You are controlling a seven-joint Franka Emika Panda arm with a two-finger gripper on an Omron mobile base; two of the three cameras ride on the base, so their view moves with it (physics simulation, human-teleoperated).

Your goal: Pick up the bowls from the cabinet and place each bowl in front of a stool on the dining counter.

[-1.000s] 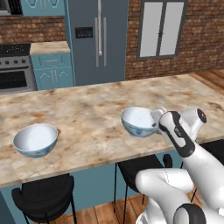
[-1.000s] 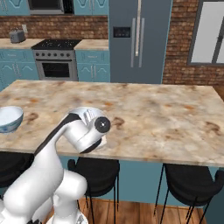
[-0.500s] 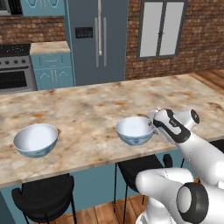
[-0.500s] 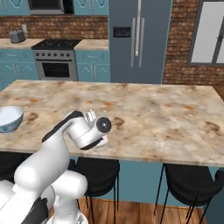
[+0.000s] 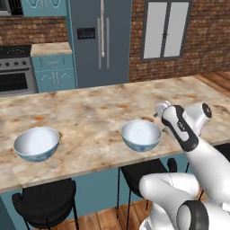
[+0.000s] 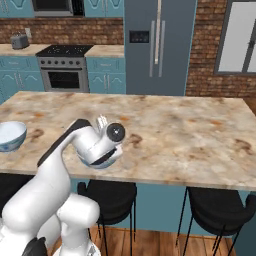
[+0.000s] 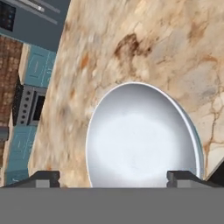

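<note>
Second bowl (image 5: 141, 134): upright on the dining counter (image 5: 90, 112), near the front edge; in the hand view (image 7: 142, 138) its plain white inside faces up and nothing is in it.
First bowl (image 5: 37, 143): upright at 9 o'clock of the second, well apart from it; seen at the far left in the right base view (image 6: 11, 135).
Stools: one black stool (image 5: 146, 173) sits under the counter directly below the second bowl; another (image 5: 47, 202) sits below the first bowl. Both placements look correct, as a judgement.
Gripper (image 7: 113, 177): jaws spread wide, one finger tip outside the bowl's left side, the other overlapping the bowl in the hand view, nothing between them. From the left base view the hand (image 5: 164, 112) sits at 3 o'clock of the bowl, just beside the rim.
Contact: cannot tell whether a finger touches the rim; the wrist covers that spot in the right base view.
Task status: both bowls appear delivered; what remains is a clean retreat.
Risk 1: a finger catching the rim on the way out would tip the bowl or drag it.
Risk 2: the bowl stands near the front edge, so a shove toward 6 o'clock could send it off onto the stool.
Risk 3: the forearm (image 6: 92, 145) hangs low beside the bowl; a sideways swing could knock it.
Advice: lift straight up before any sideways travel.
</note>
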